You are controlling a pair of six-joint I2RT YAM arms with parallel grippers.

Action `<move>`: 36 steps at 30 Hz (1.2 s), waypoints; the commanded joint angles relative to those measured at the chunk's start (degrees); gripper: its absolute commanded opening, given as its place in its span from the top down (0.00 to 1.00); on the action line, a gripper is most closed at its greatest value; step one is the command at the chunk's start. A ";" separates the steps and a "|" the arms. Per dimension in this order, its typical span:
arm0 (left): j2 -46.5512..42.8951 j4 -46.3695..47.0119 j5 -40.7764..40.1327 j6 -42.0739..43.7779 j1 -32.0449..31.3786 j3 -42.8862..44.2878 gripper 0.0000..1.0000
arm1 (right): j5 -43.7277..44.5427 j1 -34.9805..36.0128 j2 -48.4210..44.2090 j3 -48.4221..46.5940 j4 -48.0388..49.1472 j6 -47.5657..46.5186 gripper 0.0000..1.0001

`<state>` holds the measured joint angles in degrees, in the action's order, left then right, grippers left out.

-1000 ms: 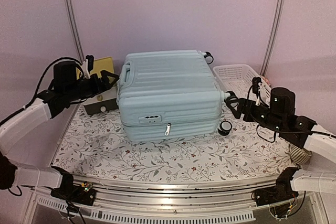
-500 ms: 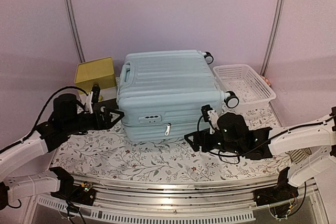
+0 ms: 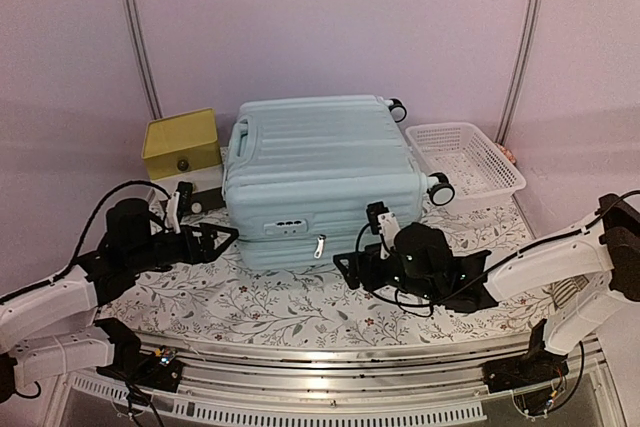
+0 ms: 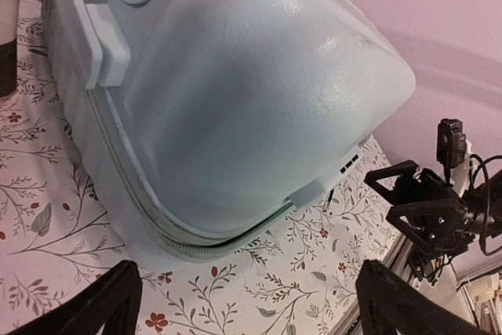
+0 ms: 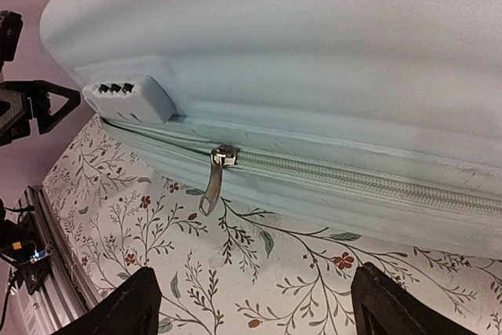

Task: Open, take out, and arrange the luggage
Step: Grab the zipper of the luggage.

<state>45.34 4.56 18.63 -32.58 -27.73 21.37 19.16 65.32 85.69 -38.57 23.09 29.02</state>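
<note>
The luggage (image 3: 320, 172) is a pale mint-blue ribbed suitcase lying flat and zipped shut mid-table. Its zipper pull (image 3: 320, 245) hangs on the front side beside the lock (image 3: 286, 228). My left gripper (image 3: 225, 239) is open and empty, low at the suitcase's front-left corner; in the left wrist view (image 4: 251, 311) it hovers over the cloth just short of the shell (image 4: 235, 107). My right gripper (image 3: 345, 268) is open and empty, just right of the zipper pull. In the right wrist view (image 5: 255, 311) the pull (image 5: 212, 182) hangs ahead, left of centre.
A yellow-topped drawer box (image 3: 182, 145) stands at the back left. A white lattice basket (image 3: 465, 155) stands at the back right. Caster wheels (image 3: 440, 189) stick out on the suitcase's right side. The floral cloth (image 3: 300, 307) ends at a metal rail in front.
My left arm dropped from beside the drawer box to the front-left corner. My right arm swung left from beside the wheels to the front face near the zipper pull. Both stayed open.
</note>
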 commanded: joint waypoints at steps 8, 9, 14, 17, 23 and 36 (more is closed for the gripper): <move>-0.97 4.95 0.51 1.15 -0.66 -3.19 0.03 | 2.47 1.54 10.79 -7.04 5.15 -0.48 0.28; -1.58 4.82 0.22 1.14 -0.70 -3.37 0.03 | 3.32 1.54 12.02 -8.00 5.13 -0.69 0.29; -3.84 4.41 -0.47 0.45 -0.75 -3.93 0.03 | 8.48 1.48 16.29 -11.01 5.85 -0.43 0.35; -4.65 4.09 -0.97 0.18 -0.79 -4.03 0.03 | 11.15 1.50 18.93 -13.16 5.60 -1.16 0.36; -4.56 3.83 -1.27 -0.05 -0.85 -3.76 0.04 | 15.26 1.58 23.77 -18.83 -0.62 1.05 0.39; -2.66 4.35 -1.49 0.08 -0.84 -3.23 0.04 | 20.02 1.57 21.39 -20.17 -5.38 2.71 0.68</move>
<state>41.85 7.90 17.30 -32.62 -27.99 17.82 35.35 68.03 109.06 -58.13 19.07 31.77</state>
